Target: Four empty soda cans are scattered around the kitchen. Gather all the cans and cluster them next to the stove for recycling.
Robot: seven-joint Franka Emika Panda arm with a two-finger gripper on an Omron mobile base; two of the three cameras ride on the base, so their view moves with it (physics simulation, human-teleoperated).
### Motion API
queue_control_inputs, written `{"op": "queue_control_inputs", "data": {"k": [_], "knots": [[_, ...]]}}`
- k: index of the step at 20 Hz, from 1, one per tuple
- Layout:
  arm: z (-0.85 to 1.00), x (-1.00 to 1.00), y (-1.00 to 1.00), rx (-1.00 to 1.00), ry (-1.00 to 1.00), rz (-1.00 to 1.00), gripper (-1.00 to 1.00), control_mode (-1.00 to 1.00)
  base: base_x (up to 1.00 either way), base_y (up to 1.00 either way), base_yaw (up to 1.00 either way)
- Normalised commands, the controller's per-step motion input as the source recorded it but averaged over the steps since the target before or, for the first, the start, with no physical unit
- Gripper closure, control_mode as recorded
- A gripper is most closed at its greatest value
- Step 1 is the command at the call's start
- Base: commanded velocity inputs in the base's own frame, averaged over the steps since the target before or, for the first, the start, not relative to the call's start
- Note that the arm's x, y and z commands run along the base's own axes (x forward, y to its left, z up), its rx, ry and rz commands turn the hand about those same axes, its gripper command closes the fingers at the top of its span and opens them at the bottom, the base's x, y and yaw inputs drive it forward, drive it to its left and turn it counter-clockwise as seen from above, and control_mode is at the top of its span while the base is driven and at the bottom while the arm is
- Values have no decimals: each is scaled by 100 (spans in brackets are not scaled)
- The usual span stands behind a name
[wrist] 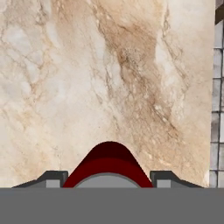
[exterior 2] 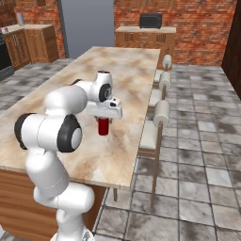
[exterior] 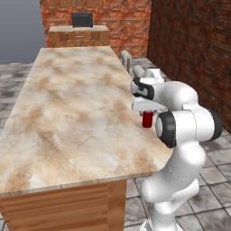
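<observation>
A plain red soda can [exterior: 147,120] [exterior 2: 103,127] stands upright near the right edge of the long beige marbled island counter [exterior: 67,113] [exterior 2: 127,70]. My gripper [exterior: 147,114] [exterior 2: 103,121] [wrist: 109,179] comes down on it from above and is shut on it. In the hand view the can's red top [wrist: 109,159] sits between the two dark fingertips [wrist: 52,177]. I cannot tell whether the can rests on the counter or hangs just above it. A dark appliance front [exterior 2: 4,56] shows at the far left edge; I cannot tell whether it is the stove.
White-backed stools [exterior 2: 161,113] [exterior: 137,70] line the island's right side. A black microwave [exterior: 82,19] [exterior 2: 150,20] sits on wooden cabinets at the far brick wall. Grey tile floor [exterior 2: 197,155] spreads to the right of the island.
</observation>
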Motion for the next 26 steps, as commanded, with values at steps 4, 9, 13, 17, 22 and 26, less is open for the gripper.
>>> {"op": "queue_control_inputs", "data": {"k": [4,9,13,17,22,26], "knots": [[31,-39,0,-4,-9,0,100,-100,0,0,0],[19,-40,0,-1,-3,0,100,-100,0,0,0],[19,-34,0,0,0,0,100,-100,0,0,0],[19,-36,0,0,0,0,100,-100,0,0,0],[12,-29,2,0,0,0,100,-100,0,0,0],[5,-20,5,0,0,0,100,-100,0,0,0]]}}
